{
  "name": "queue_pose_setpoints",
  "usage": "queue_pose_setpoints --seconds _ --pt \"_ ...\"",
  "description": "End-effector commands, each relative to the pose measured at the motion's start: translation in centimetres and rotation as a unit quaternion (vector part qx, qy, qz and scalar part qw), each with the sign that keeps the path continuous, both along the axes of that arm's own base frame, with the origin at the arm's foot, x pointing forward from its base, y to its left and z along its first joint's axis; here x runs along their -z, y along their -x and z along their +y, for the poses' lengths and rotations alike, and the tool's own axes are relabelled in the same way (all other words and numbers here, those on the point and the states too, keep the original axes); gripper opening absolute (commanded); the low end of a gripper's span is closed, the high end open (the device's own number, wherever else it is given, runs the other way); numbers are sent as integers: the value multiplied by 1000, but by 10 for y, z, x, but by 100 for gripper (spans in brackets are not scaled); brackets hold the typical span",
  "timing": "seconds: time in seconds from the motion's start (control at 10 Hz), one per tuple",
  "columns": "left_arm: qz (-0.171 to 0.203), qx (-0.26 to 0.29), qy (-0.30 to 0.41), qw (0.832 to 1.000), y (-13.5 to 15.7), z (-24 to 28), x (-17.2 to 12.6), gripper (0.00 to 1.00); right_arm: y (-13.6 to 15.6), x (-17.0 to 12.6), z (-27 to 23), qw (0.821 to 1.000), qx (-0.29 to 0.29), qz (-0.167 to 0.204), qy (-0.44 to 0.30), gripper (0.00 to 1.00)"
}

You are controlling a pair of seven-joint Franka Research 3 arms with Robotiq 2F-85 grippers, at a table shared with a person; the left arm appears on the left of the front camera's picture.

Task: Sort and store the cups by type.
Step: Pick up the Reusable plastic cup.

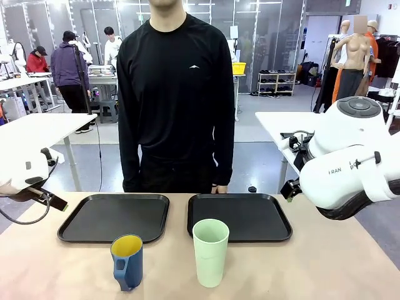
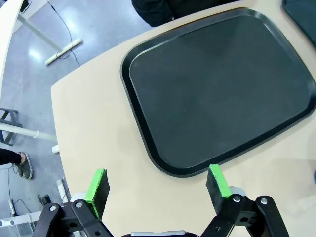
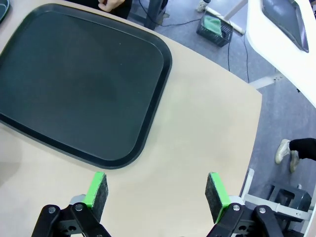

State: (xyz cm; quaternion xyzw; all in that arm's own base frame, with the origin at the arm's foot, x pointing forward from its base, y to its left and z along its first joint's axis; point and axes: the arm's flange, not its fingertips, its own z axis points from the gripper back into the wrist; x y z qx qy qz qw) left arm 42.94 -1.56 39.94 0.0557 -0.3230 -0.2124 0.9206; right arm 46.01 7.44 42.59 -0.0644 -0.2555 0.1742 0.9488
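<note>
Mug [image 1: 127, 261], blue with yellow inside, stood on table [image 1: 325, 262], robot's side of left tray [image 1: 115, 216]. Mint tumbler [image 1: 210, 251] upright near it, just before right tray [image 1: 240, 215]. Wrist views gave claw detail: left claw [image 2: 157, 180] spread wide above bare table beside tray corner; right claw [image 3: 156, 185] likewise spread, gripping nothing.

Bright, even overhead light; the tall pale mint-green plastic tumbler [image 1: 210, 252] and the shorter blue mug with yellow inside [image 1: 127, 261] cast only faint, soft shadows on the tan tabletop [image 1: 325, 269]. The front view is sharp. In the left wrist view the glossy grey floor [image 2: 29, 74] shows pale glare, and the rectangular black plastic tray [image 2: 222, 89] bows from wide-angle distortion
</note>
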Motion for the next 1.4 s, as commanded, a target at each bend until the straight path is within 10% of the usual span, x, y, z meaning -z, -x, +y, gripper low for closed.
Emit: queue_pose_setpoints --seconds 0.0,1.3 --pt "-1 1 -3 1000 0 1 0 100 -1 1 0 1000 0 1 0 100" --pt "-1 1 -3 1000 0 1 0 100 -1 1 0 1000 0 1 0 100"
